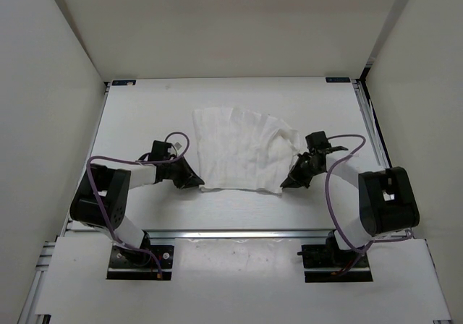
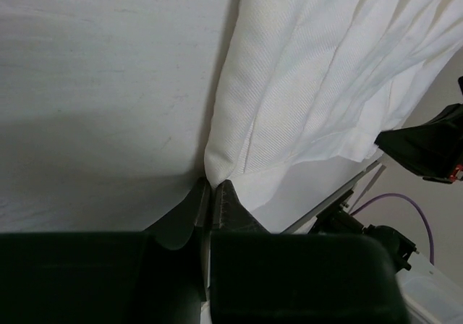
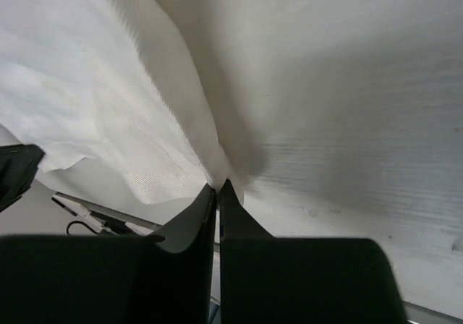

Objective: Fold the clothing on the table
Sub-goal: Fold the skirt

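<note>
stage: early | thin white ribbed clothing (image 1: 239, 150) lay unfolded on matte white table (image 1: 145, 114) | black right gripper (image 3: 218, 190) pinched its edge | black left gripper (image 2: 211, 190) at corner, fingers nearly together, grip unclear

Ribbed soft clothing (image 1: 239, 154), matt tbl (image 1: 145, 114)

The left arm (image 1: 108, 194) and the right arm (image 1: 387, 201) are alike: bulky black joint housings joined by white link sections. A purple cable (image 1: 108, 163) loops along the left arm, and a second purple cable (image 1: 331, 176) arcs beside the right. Each arm rises from a black base plate (image 1: 141, 260). The left hand (image 1: 197, 182) and the right hand (image 1: 284, 185) are black, with two dark, tapered, smooth-faced fingers (image 2: 187, 215). A small red mark on the right hand may be a label.
</note>
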Tool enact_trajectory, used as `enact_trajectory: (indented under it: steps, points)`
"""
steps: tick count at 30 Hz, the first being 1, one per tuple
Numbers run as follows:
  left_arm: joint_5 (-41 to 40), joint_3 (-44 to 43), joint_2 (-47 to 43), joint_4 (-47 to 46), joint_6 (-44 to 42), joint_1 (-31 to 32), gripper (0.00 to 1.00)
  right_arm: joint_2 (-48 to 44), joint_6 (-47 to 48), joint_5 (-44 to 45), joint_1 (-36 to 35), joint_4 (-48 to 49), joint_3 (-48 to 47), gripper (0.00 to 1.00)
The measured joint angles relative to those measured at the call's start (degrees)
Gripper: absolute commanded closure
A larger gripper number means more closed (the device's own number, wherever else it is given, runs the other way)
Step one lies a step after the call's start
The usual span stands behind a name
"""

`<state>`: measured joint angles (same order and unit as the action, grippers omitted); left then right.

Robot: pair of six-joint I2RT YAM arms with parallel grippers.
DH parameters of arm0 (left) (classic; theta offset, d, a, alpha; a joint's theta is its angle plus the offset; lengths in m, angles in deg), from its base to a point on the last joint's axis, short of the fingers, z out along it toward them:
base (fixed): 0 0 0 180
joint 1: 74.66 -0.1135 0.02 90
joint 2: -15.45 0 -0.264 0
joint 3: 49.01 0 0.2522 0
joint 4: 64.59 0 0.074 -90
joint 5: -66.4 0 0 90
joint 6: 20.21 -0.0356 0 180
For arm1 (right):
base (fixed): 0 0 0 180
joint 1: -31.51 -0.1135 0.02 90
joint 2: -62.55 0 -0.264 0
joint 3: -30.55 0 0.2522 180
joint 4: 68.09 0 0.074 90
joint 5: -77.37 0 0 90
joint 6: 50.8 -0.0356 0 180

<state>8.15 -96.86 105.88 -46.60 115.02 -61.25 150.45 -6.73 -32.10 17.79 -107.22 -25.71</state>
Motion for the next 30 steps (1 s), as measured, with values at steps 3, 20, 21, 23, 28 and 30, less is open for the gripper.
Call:
enact_trajectory:
  steps: [3,20,21,23,28,30]
  points:
    - [1.6,0.1,-1.2,1.2,-0.4,-0.7,1.0,-3.9,0.0,0.0,1.5,-1.6,-1.3,1.0]
    - [17.4,-54.5,3.7,1.1,1.7,-10.7,1.0,-0.4,17.4,5.7,3.5,-5.7,-57.0,1.0]
    - [18.4,-54.2,2.4,0.2,2.2,-11.2,1.0,-1.5,18.3,5.8,3.1,-5.1,-57.0,1.0]
    - [20.9,-51.0,-0.6,-3.2,4.0,-11.8,1.0,-4.3,19.6,5.6,2.8,-4.4,-55.2,1.0]
    - [27.5,-28.0,-10.8,-25.1,18.7,-11.7,1.0,-14.3,22.8,5.1,2.2,-4.5,-42.0,1.0]
    - [29.6,-18.7,-13.9,-35.6,27.1,-11.9,1.0,-18.5,24.4,6.4,0.2,-5.6,-36.9,1.0]
